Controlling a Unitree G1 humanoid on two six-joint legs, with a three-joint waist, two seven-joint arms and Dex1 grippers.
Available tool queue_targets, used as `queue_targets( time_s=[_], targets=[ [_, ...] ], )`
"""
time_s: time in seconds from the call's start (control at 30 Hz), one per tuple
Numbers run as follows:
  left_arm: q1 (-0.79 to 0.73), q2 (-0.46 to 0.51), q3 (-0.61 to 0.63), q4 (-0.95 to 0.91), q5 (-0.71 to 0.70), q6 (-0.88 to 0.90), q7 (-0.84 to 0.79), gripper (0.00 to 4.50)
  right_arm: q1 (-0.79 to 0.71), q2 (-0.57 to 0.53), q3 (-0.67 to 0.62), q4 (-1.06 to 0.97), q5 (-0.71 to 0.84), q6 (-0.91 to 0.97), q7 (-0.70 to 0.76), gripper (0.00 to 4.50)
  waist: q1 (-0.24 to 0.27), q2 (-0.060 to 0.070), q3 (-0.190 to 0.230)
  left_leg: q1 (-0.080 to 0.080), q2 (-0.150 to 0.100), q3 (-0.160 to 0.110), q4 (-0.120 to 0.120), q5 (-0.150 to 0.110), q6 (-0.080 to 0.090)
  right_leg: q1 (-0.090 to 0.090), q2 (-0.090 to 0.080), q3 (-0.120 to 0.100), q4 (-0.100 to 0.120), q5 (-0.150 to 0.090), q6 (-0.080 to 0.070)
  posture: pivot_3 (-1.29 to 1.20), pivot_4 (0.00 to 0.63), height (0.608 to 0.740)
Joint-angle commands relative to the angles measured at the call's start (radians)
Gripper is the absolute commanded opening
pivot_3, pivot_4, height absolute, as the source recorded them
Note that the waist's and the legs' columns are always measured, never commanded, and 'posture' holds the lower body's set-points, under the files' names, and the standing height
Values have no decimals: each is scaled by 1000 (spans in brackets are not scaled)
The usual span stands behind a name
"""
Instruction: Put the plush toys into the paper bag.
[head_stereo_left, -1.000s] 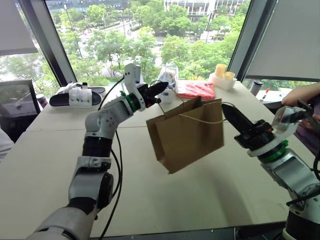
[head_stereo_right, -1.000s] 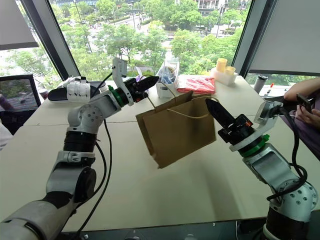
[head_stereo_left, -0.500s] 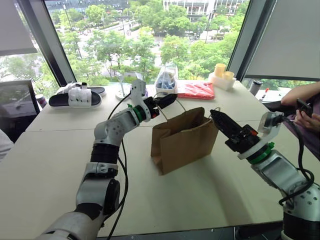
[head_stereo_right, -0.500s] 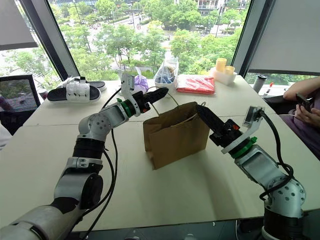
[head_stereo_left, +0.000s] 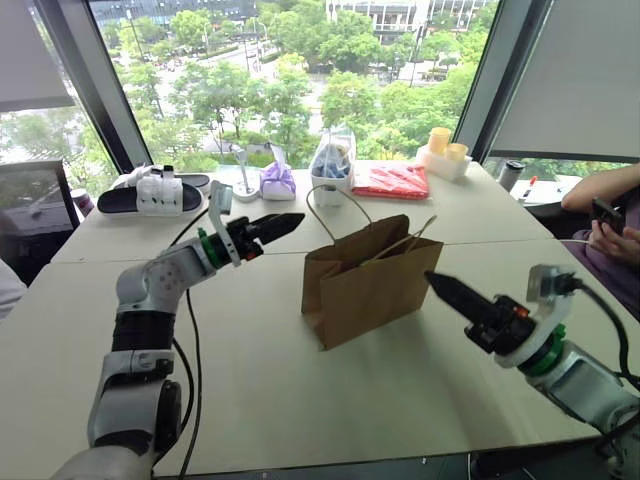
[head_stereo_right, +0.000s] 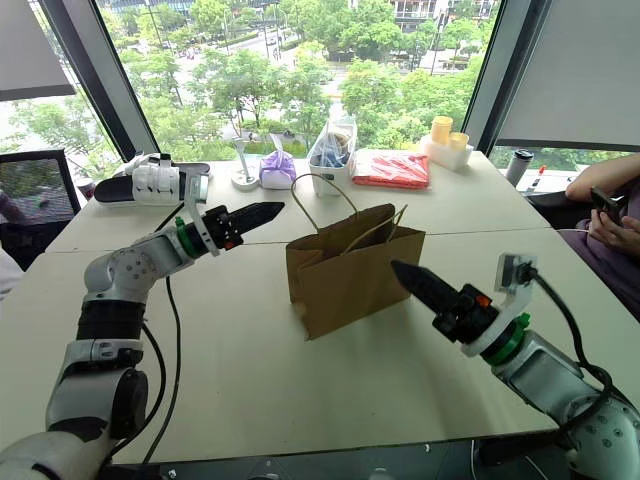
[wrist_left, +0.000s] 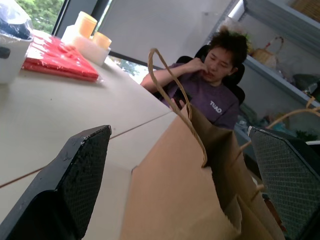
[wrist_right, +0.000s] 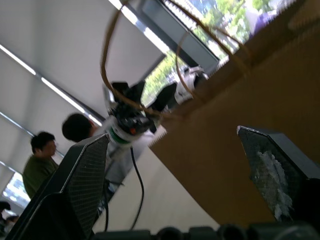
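Paper bag: the plain brown kraft paper bag (head_stereo_left: 362, 285) stands upright on the pale matte table (head_stereo_left: 300, 400), near its middle, its mouth open upward; creased flat sides, sharp folded edges, one bottom corner toward the camera.
Handles: two thin tan twine loops (head_stereo_left: 335, 210) rise from the bag's rim, one arching high, the other leaning over toward the right.
Plush toys: they cannot be made out on the table, and the bag's inside is hidden.
Left gripper: the left gripper (head_stereo_left: 283, 221), with two black tapered fingers, hangs in the air to the left of the bag, apart from it, pointing toward the handles; in the left wrist view its textured pads (wrist_left: 82, 170) stand wide apart with the bag between and beyond them, gripping nothing.
Right gripper: the right gripper (head_stereo_right: 410, 280), also black and pointed, hovers just to the right of the bag's side, clear of the paper; the right wrist view shows its ribbed pads (wrist_right: 85, 175) spread wide and empty.
Far edge of table: a flat red packet (head_stereo_left: 392, 180), a soft purple pouch (head_stereo_left: 277, 181), a clear plastic bag with blue contents (head_stereo_left: 333, 160), and pale yellow cylindrical cups (head_stereo_left: 446, 150) in a white holder.
Left far edge: a black sandal with white straps (head_stereo_left: 155, 193).
Right side: a person's forearm and hand holding a dark phone (head_stereo_left: 607, 212).
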Motion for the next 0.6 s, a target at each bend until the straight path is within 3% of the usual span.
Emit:
queue_targets(
  time_s=[0.03, 0.23, 0.43, 0.6],
  targets=[
    [55, 28, -12, -124, -29, 13, -57, 4500, -31, 16, 79, -34, -82, -10, 27, 3145, 0, 0, 0, 0, 0, 0, 0, 0, 0, 0, 0, 0, 0, 0, 0, 0, 150, 740],
    [118, 24, -56, -211, 9, -25, -58, 4500, -133, 59, 197, 6, -195, -7, 12, 133, 3, 0, 0, 0, 1, 0, 1, 0, 0, 0, 0, 0, 0, 0, 0, 0, 150, 740],
    [129, 39, -175, -253, 66, -75, -147, 4500, -294, 149, 264, 177, -354, -27, -16, 47, 2, 0, 0, 0, 0, 0, 0, 0, -1, 0, -1, 0, 0, 0, -1, 0, 150, 740],
    [157, 15, -208, -317, 70, -79, -126, 4500, -323, 183, 272, 218, -423, -28, -4, 47, 1, 0, 0, 0, 0, 0, -2, 0, -1, -2, -1, 1, -1, 0, -1, 0, 150, 740]
  ],
)
